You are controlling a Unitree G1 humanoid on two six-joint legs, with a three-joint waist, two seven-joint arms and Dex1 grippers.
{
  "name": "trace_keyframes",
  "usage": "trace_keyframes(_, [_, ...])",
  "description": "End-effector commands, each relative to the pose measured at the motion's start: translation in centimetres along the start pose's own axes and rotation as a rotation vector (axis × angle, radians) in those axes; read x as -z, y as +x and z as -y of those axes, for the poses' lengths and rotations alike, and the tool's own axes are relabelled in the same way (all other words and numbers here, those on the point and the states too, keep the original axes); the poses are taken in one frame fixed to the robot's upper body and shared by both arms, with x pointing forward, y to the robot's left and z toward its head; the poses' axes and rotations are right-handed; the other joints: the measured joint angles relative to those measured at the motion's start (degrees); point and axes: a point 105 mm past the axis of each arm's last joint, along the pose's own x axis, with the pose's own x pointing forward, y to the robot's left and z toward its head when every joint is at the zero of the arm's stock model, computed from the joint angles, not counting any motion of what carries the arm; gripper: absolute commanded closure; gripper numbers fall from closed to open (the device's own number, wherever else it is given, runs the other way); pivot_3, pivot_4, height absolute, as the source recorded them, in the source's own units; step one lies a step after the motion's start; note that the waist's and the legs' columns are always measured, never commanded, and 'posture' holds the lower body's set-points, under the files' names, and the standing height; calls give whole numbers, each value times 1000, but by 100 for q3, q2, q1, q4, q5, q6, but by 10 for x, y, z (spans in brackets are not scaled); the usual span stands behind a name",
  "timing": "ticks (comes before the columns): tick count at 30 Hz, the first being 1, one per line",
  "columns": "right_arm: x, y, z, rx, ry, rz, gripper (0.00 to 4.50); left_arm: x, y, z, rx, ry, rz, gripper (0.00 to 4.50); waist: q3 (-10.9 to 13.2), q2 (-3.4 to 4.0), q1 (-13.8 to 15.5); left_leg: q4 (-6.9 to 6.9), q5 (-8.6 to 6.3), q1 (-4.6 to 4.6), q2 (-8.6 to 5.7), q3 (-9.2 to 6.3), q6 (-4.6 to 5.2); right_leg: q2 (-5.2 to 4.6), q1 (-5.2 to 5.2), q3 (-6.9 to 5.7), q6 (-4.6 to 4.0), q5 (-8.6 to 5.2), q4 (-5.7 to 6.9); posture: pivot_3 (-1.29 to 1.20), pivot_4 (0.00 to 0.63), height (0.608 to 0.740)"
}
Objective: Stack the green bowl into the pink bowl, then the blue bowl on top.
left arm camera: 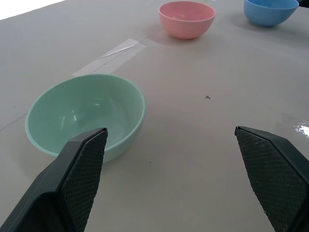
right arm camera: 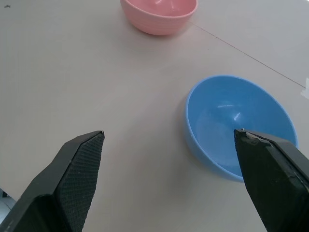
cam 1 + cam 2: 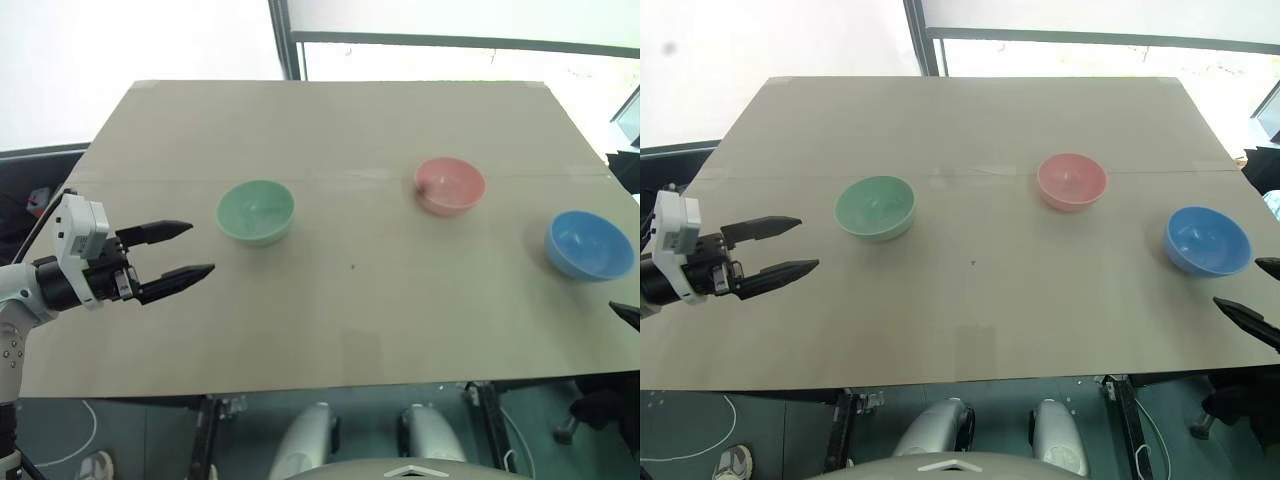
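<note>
A: Item one, the table (image 3: 330,330). Contents?

B: Three bowls, all upright, empty and well apart. Green bowl (image 3: 256,211) toward the left, pink bowl (image 3: 450,185) farther back and right of centre, blue bowl (image 3: 589,244) near the right edge. Nothing stacked.

A: Item two, grippers.

B: Left gripper (image 3: 182,252) hangs over the table's left part, just left of the green bowl, fingers spread apart, holding nothing. Right gripper (image 3: 1258,296) sits at the right border, just in front of the blue bowl; two fingertips show in the right eye view, apart from each other.

A: Differences between views?

B: The left eye view cuts the right gripper down to a single dark tip at the frame's edge. The left wrist view adds a strip of clear tape (image 1: 113,54) on the surface beyond the green bowl, and a small dark speck (image 1: 207,97). The right wrist view shows the blue bowl's inside close, with the pink bowl behind.

A: Obscured?

B: In the left wrist view one finger covers part of the green bowl's near rim; the blue bowl is cropped at the frame edge. In the right wrist view one finger overlaps the blue bowl's rim; whether it touches I cannot tell.
</note>
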Motion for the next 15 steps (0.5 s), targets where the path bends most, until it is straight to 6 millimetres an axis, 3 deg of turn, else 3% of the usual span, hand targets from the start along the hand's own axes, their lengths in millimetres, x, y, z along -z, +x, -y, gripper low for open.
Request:
trace_keyframes(1, [-16,4,0,-3,-40,36,0,-12,4,3,22,33,28,39,0,0,0,0,0,0,0,0,0,0,0,0,0,0,0,0,150,740])
trace_keyframes(10, [-25,28,-4,-18,-62,42,0,-17,14,13,98,17,55,39,0,0,-11,2,0,-1,0,0,0,1,-1,-5,0,0,1,0,150,740])
trace_keyframes(12, [-31,41,-5,-14,-99,59,0,-20,19,17,131,20,70,39,-1,-2,-13,2,0,-1,-1,-1,0,1,-1,-5,0,0,1,0,150,740])
trace_keyframes(15, [-46,76,-14,-63,-183,71,0,-25,32,32,230,13,118,39,1,0,-57,9,1,0,-1,5,-1,1,-1,-7,1,1,4,0,150,740])
